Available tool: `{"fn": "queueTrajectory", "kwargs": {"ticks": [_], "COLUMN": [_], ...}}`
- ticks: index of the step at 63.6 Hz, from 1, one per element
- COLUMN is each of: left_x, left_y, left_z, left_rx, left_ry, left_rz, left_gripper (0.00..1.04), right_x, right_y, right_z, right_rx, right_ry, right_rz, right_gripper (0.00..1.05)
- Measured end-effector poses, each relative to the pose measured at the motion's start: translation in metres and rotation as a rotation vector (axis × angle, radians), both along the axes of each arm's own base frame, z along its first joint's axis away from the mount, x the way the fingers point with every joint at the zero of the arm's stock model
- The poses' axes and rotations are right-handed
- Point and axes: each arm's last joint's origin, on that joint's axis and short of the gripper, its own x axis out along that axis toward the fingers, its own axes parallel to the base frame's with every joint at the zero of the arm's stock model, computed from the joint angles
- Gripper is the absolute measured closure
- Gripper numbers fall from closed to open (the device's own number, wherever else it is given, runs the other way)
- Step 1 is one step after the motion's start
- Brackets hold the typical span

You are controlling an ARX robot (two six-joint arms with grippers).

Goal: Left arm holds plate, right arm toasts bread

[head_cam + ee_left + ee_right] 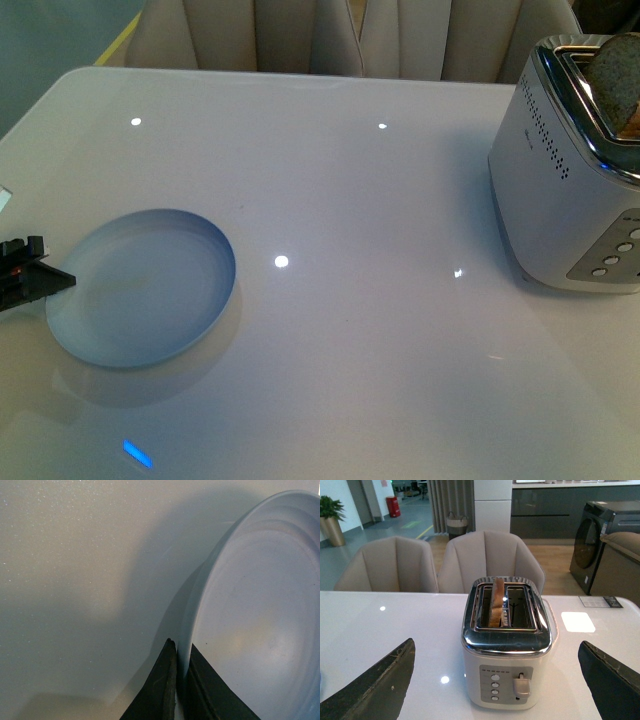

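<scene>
Bread (497,601) upright, edge-on in toaster (506,650) slot

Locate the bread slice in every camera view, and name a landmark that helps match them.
Front view: the bread slice stands up out of the toaster at the upper right edge.
Left wrist view: not in it; only the plate, pinched at its rim, and the table.
Right wrist view: upright in the left slot, centre of picture.
Shared landmark: the toaster.
</scene>
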Motion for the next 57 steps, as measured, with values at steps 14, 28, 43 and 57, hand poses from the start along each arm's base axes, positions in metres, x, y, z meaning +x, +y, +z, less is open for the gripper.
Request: {"fn": "queueTrajectory", "kwargs": {"ticks": [14,28,43,57], "left_x": [0.0,0.001,-0.006,-0.028], "left_y": [0.0,0.0,0.008,0.027], "left_z": [-0.002,-0.001,0.006,0.017], "left_rx": [-0.003,0.005,0.068,0.132], "left_ry": [0.001,-0.013,-0.042,-0.056], "left_rz": [0.004,0.005,0.04,0.13], "left_gripper": [0.79,0.43,0.06,0.07], "right_x": [0.0,0.0,0.0,0.0], "right_y": [0.0,0.0,0.0,0.0], "right_z": [0.0,0.0,0.0,0.0], "right_rx": [0.0,0.0,0.0,0.0], "right_ry": [0.0,0.0,0.0,0.0], "right_rz": [0.0,0.0,0.0,0.0], "right_gripper": [0.09,0.09,0.09,0.09]}}
